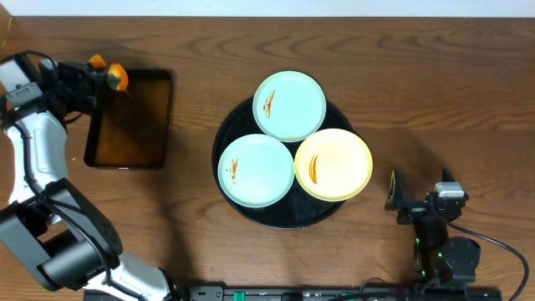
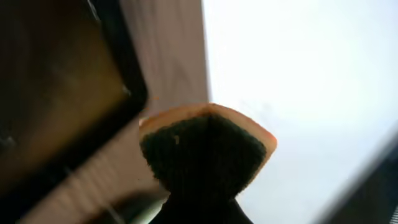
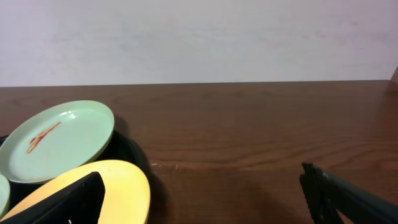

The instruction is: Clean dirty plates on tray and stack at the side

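Note:
Three dirty plates lie on the round black tray (image 1: 276,219), each with orange-red smears: a mint one at the back (image 1: 289,105), a mint one at front left (image 1: 256,170) and a yellow one at front right (image 1: 333,164). My left gripper (image 1: 104,77) hovers far left of them, shut on an orange sponge (image 1: 117,77). The left wrist view shows the sponge's dark green scrub face (image 2: 205,149) sticking out of the gripper (image 2: 202,211). My right gripper (image 1: 415,194) rests open just right of the tray. In its wrist view the open gripper (image 3: 202,205) faces bare wood, with the yellow plate (image 3: 124,183) beside its left finger.
A rectangular black tray with a brownish inside (image 1: 129,119) lies at the left, right under the held sponge; its corner shows in the left wrist view (image 2: 56,93). Brown wooden tabletop (image 1: 435,100) surrounds the round tray. A pale wall stands beyond the table's far edge (image 3: 199,37).

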Motion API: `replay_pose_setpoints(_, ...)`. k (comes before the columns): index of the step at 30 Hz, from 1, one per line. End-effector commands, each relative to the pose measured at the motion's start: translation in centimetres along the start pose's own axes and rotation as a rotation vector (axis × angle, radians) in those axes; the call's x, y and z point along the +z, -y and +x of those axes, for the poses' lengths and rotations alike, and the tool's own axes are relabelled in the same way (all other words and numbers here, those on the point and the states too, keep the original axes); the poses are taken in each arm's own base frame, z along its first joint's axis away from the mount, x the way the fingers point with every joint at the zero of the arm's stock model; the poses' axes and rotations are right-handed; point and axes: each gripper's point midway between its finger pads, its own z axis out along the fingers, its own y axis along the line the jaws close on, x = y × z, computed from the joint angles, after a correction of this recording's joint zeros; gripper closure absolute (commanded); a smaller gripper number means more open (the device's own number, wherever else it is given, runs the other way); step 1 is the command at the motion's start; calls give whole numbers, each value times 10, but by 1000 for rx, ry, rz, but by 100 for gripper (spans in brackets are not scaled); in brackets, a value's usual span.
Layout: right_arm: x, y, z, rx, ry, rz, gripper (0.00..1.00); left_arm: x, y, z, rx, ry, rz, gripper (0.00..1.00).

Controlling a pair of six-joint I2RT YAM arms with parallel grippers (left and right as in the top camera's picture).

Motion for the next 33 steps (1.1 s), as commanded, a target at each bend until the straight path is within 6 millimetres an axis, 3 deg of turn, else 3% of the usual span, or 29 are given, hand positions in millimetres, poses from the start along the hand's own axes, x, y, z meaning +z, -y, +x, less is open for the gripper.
replay_pose_setpoints(1, 0, 7, 1, 15, -1, 29, 1, -16, 28, 25, -275, -166, 99, 92)
replay_pose_setpoints(11, 0, 7, 1, 15, -1, 29, 1, -20, 34, 37, -541, -265, 93, 92)
replay_pose_setpoints(17, 0, 7, 1, 15, -1, 29, 1, -18, 26, 20, -589, -163, 74, 93)
replay_pose_setpoints(24, 0, 7, 1, 15, -1, 29, 1, -24, 20, 4, -772, -115, 71, 93)
replay_pose_setpoints(33, 0, 7, 1, 15, -1, 29, 1, -27, 20, 1, -839, -115, 73, 93)
